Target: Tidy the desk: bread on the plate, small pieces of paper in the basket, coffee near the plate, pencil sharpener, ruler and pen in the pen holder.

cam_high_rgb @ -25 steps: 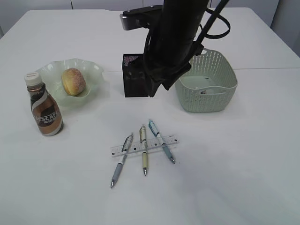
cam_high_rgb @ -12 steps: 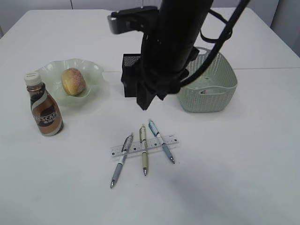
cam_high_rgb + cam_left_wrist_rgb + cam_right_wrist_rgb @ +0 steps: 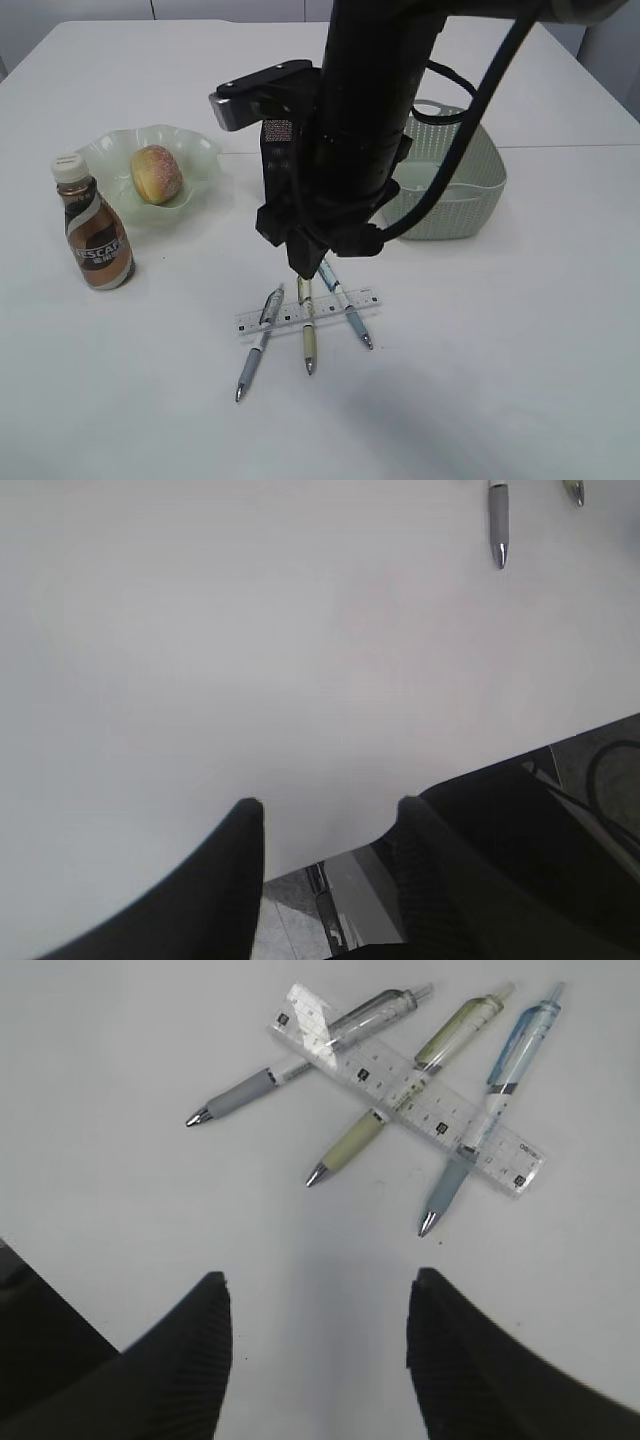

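Three pens lie across a clear ruler [image 3: 350,301] at the table's middle front: a grey pen [image 3: 256,347], a yellow-green pen [image 3: 308,335] and a blue pen [image 3: 352,320]. In the right wrist view the ruler [image 3: 437,1118] lies under the grey pen [image 3: 262,1085], the yellow-green pen [image 3: 352,1138] and the blue pen [image 3: 452,1175]. My right gripper [image 3: 318,1280] is open and empty, hanging well above the table by the pens [image 3: 305,265]. My left gripper [image 3: 328,812] is open and empty at the table's front edge. Bread [image 3: 157,172] sits on the green plate [image 3: 205,150]. The coffee bottle [image 3: 95,228] stands beside it. No pencil sharpener shows.
The black pen holder [image 3: 276,150] stands behind the right arm, mostly hidden by it. The green basket [image 3: 460,185] stands at the right, partly hidden. Two pen tips [image 3: 498,525] show at the top of the left wrist view.
My right arm has swung forward from over the pen holder and basket to well above the table by the pens. Nothing on the table has moved.
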You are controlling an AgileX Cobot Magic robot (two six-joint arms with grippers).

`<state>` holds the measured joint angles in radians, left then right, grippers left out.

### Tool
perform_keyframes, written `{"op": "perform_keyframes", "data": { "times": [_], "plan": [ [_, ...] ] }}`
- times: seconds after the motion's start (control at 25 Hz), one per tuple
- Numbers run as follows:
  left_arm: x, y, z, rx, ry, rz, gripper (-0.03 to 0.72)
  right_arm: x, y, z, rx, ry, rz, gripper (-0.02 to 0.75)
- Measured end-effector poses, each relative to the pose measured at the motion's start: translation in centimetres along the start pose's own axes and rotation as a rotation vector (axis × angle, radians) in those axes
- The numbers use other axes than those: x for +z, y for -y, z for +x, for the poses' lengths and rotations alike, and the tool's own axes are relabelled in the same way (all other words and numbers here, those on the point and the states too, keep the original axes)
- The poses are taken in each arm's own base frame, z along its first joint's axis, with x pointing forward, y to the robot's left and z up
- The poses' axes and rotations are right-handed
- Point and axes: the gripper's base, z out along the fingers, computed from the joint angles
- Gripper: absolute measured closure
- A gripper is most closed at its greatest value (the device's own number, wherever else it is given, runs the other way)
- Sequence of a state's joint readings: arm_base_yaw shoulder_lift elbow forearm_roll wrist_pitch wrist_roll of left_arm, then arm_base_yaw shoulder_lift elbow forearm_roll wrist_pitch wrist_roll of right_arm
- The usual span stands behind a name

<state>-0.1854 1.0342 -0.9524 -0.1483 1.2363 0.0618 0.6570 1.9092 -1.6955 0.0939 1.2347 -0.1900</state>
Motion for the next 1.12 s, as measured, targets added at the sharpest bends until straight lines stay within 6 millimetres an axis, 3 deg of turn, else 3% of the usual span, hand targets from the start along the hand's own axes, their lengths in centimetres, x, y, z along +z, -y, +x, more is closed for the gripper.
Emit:
{"op": "perform_keyframes", "data": {
  "times": [0.28,0.44,0.72,0.88,1.12],
  "plan": [
    [0.0,0.3,0.0,0.055,0.003,0.032,0.371,-2.6,-0.1,0.5,0.021,0.055,0.035,0.321],
    [0.5,0.8,-0.4,0.112,-0.011,0.100,0.371,-4.8,1.2,1.2,0.047,0.101,0.087,0.321],
    [2.5,2.5,-2.5,0.259,-0.050,0.132,0.370,-7.0,7.9,3.6,0.297,0.140,0.149,0.321],
    [3.0,3.6,-5.3,0.330,-0.039,0.116,0.371,-7.9,12.6,5.9,0.456,0.145,0.192,0.321],
    [4.8,5.1,-9.5,0.388,-0.047,0.099,0.371,-8.9,17.6,9.3,0.618,0.145,0.240,0.321]
  ]
}}
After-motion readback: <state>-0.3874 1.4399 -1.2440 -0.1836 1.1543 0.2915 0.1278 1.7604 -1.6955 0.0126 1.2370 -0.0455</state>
